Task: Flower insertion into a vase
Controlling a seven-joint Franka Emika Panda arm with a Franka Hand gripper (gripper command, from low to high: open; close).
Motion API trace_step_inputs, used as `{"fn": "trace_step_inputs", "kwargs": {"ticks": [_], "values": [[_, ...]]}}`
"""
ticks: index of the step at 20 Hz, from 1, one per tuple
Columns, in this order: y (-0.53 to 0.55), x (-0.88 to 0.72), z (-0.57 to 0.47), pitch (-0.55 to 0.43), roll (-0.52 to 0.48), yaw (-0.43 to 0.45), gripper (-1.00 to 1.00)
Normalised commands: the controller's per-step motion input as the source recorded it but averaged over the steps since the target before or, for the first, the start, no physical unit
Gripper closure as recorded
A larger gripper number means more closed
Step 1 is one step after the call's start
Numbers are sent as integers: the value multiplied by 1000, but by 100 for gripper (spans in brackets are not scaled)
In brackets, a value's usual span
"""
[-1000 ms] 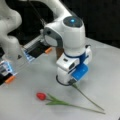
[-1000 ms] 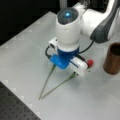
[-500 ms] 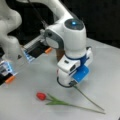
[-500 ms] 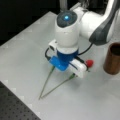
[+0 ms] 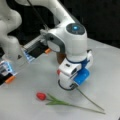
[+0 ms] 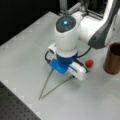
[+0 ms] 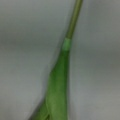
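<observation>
the flower [image 5: 52, 100] lies flat on the grey counter [image 6: 22, 55], its red bud [image 6: 89, 63] at 9 o'clock of the brown vase [image 6: 112, 58]. the gripper [image 6: 65, 72] is held low over the stem [image 7: 65, 82]; whether it is open cannot be told. the grasp step seems in hand, calling for squared closing on the stem. darkness is seen behind.

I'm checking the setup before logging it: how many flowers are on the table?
2. One flower lies on the table at a front view's bottom; another flower lies partly hidden under the arm, beside the vase.
</observation>
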Motion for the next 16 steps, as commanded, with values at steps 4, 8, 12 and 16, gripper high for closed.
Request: {"fn": "trace_step_inputs", "kwargs": {"ticks": [4,8,12,16], "values": [[-29,261,-147,53,-43,94,-100],[41,236,-146,83,-41,34,-100],[44,253,-87,78,-68,12,-100],[50,260,-68,77,-85,14,-100]]}}
